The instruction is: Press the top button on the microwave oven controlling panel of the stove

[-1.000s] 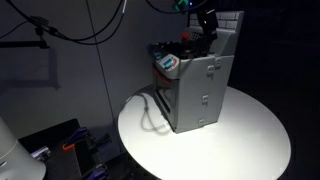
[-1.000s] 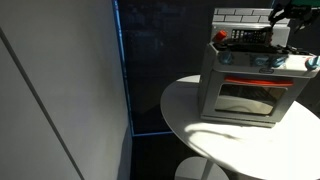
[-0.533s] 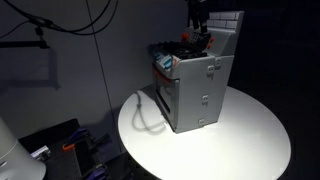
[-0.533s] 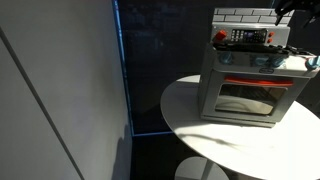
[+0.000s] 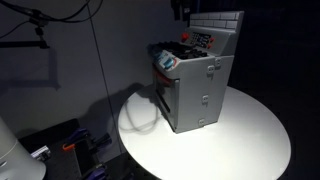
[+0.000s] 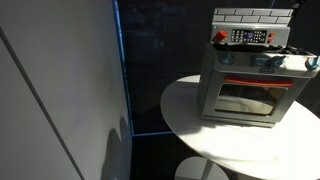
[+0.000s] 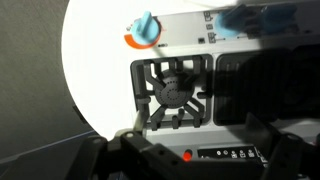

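**Jaws apart above the cooktop**

In my wrist view the gripper (image 7: 205,162) hung with its jaws spread over the stove (image 5: 200,90). The microwave oven controlling panel (image 7: 225,154) sat at 6 o'clock from the burner (image 7: 175,92), between the fingers.

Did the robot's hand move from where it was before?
Yes. The gripper rose away from the microwave oven controlling panel of the stove and now sits at the top edge.

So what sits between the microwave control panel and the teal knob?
The black burner grate lies between panel and knob, in the wrist view.
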Available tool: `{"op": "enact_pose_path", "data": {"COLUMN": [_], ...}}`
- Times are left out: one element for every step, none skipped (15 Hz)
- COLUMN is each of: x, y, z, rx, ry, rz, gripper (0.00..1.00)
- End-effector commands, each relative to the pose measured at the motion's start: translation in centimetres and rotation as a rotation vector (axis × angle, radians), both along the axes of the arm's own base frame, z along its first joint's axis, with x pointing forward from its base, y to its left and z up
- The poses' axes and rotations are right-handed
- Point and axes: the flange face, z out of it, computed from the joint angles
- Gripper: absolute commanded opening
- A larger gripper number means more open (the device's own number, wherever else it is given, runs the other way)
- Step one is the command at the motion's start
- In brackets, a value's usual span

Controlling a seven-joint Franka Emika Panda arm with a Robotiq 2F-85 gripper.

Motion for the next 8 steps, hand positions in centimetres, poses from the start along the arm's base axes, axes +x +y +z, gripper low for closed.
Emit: {"op": "enact_pose_path", "data": {"x": [-3.3,-4.0,-4.8,-5.7,-6.4,-7.1,-7.8,-8.4], "y": [1.1,1.4,1.6,1.8,1.9,2.0,2.1,2.1], "z": [2.6,3.1,3.7,4.4,4.9,5.5,6.1,6.5], "rx": [0.034,0.041,0.046,0.051,0.048,0.045,0.037,0.034], "ry": [0.051,0.063,0.075,0.088,0.097,0.106,0.112,0.118], "rz": [0.084,0.100,0.112,0.122,0.127,0.131,0.128,0.130], "gripper": [1.00,1.00,1.00,1.00,1.00,1.00,1.00,1.00]}}
